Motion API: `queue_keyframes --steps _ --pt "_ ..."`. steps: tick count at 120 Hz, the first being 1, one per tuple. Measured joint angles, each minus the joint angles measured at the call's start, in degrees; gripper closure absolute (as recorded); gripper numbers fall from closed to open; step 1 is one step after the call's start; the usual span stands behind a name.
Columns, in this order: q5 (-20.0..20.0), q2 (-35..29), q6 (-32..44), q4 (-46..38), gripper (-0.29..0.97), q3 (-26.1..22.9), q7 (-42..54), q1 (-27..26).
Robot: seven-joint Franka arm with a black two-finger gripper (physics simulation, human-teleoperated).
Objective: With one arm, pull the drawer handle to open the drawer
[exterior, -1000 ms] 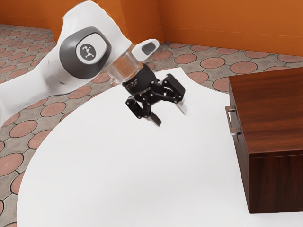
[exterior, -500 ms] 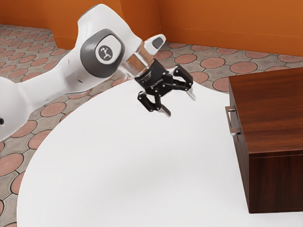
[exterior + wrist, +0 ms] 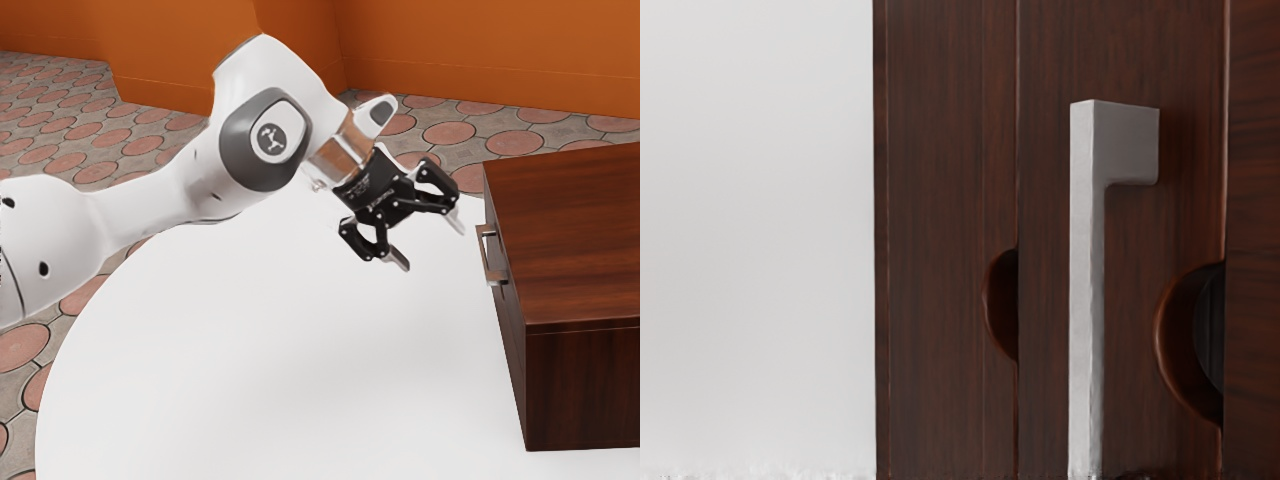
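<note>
Our claw [image 3: 428,243] hovers above the surface [image 3: 250,380] with its fingers apart and holding nothing, just short of the cabinet [image 3: 570,250], whose handle [image 3: 488,256], a slim bar lying level along the cabinet's front face, sits straight ahead of the claw, near but not touching.

The bench [image 3: 250,350] is viewed obliquely from above, from farther off, toward the cabinet [image 3: 570,250]. The handle [image 3: 1087,300] is seen very near, seemingly head-on, from the wrist; it is shared by both views.
</note>
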Motion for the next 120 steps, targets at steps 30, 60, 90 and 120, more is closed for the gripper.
queue_keyframes --steps 30,60,90,120 --pt "-0.40 0.10 0.76 -1.16 0.07 -0.53 -0.89 -0.55" --pt "-0.50 1.27 2.80 -1.17 0.10 -1.54 -1.44 -0.68" --pt "-0.34 2.05 3.58 -1.28 0.17 -1.60 -1.80 -0.75" --pt "0.38 3.94 3.96 0.20 0.19 -1.64 -1.42 -0.21"
